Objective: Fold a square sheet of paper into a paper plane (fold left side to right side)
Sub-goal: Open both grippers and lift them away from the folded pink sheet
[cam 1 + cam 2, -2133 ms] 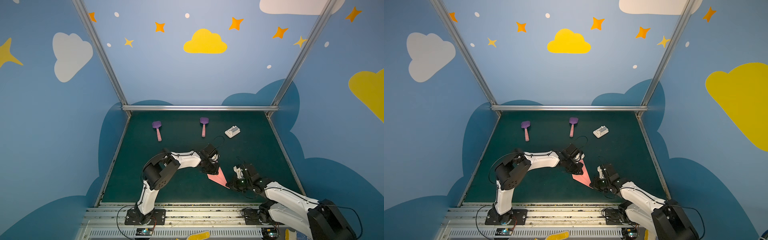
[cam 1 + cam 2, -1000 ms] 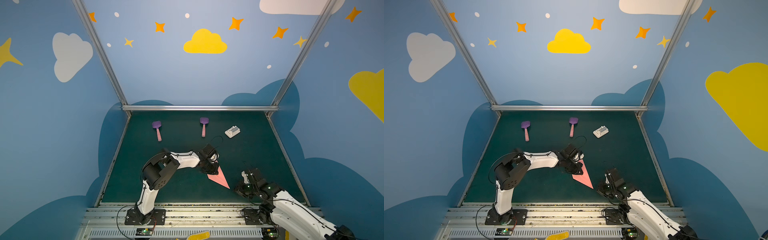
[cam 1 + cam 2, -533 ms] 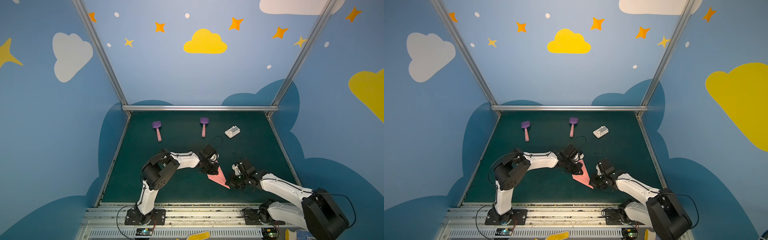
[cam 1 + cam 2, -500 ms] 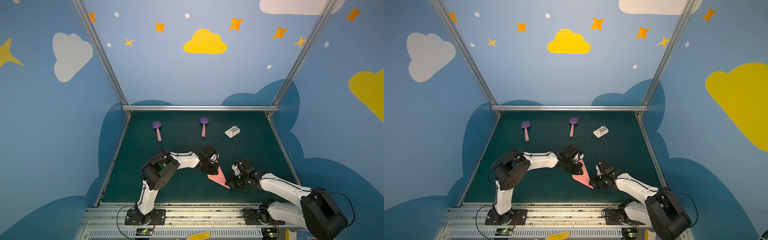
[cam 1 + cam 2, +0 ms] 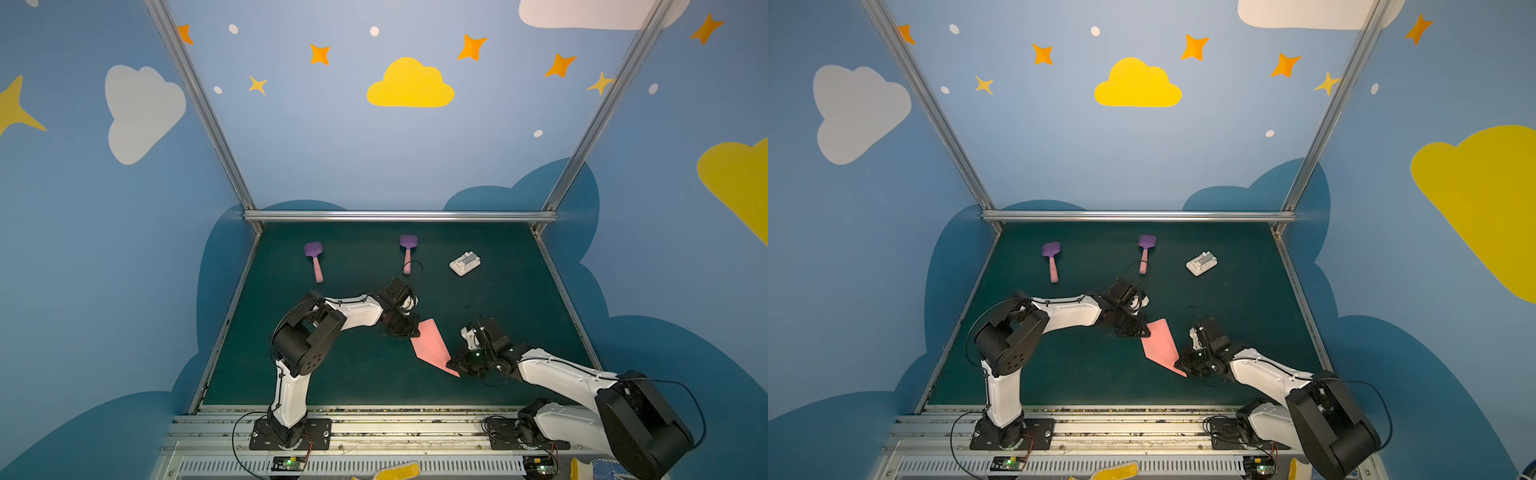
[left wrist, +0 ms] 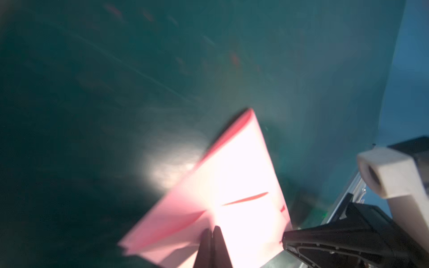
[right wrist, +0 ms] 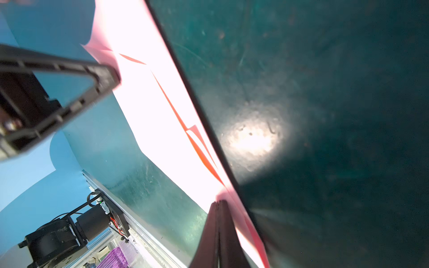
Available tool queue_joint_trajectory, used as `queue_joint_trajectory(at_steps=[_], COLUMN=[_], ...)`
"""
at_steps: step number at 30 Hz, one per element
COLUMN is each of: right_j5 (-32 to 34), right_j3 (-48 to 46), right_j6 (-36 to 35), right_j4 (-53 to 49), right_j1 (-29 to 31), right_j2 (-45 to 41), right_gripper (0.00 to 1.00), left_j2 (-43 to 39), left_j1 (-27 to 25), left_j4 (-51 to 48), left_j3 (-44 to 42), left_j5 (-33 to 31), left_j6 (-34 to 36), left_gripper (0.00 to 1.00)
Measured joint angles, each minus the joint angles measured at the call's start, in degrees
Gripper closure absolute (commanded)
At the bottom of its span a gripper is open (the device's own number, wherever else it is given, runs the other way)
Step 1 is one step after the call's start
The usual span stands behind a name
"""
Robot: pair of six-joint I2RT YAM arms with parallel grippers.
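- The green mat point(image 5: 498, 299): the paper plane point(image 5: 432, 345) lies on it, creased into a narrow pink dart.
- The left gripper point(image 5: 411, 331): closed tight, its tips pressed on the plane's wide tail end.
- The right gripper point(image 5: 454, 368): closed tight, its tips touching the plane's pointed nose.
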Motion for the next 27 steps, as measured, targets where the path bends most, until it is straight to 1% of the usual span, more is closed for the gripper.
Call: queue_joint_trajectory(at_steps=[7, 11, 12, 13, 14, 15, 16, 17, 19, 20, 22, 27], right_j5=[-0.07, -0.52, -0.5, -0.52, -0.55, -0.55, -0.79, -1.27, -2.78, -3.52, -5.4, -11.17], right_j3=[-0.5, 0.2, 0.83, 1.77, 2.91, 3.91, 5.35, 6.82, 9.64, 10.93, 13.27, 16.55], right_j6=[0.42, -0.76, -1.2, -1.73, -2.1, -3.06, -3.89, -4.87, -7.13, -8.24, -10.75, -16.11], right_j4=[0.61, -1.84, -3.21, -4.5, -5.53, -5.97, -6.38, -6.47, -6.43, -6.27, -6.25, -4.5], right_j1=[0.0, -0.74, -1.14, -1.66, -2.23, -2.71, -3.43, -4.26, -6.19, -6.99, -8.41, -10.23], right_j2=[-0.66, -1.99, -2.67, -3.54, -4.44, -5.14, -5.66, -5.79, -4.63, -3.37, 0.26, 10.19], right_gripper=[1.0, 1.0, 0.96, 0.84, 0.72, 0.63, 0.56, 0.53, 0.49, 0.48, 0.48, 0.47], left_j2=[-0.44, -2.29, -2.8, -3.61, -4.55, -5.46, -6.67, -7.96, -10.38, -11.43, -12.81, -14.56], left_j1=[6.67, 11.08, 11.78, 12.37, 12.55, 12.52, 12.28, 11.98, 11.32, 10.84, 9.99, 7.78], left_j4=[-0.33, -2.69, -3.41, -4.24, -4.9, -5.33, -5.46, -5.42, -5.29, -5.09, -4.74, -4.15], left_j3=[-0.37, -1.05, -1.05, -1.05, -1.07, -1.11, -1.38, -1.81, -2.97, -3.74, -5.07, -8.09], left_j5=[-0.13, -2.21, -2.73, -3.37, -3.58, -3.63, -3.58, -3.45, -3.1, -2.91, -2.64, -2.1], left_j6=[1.2, 1.68, 1.73, 1.73, 1.68, 1.68, 1.66, 1.4, 0.44, -0.04, -1.11, -3.56], left_gripper=[0.96, 0.96, 0.96, 0.95, 0.92, 0.89, 0.84, 0.8, 0.74, 0.7, 0.65, 0.64])
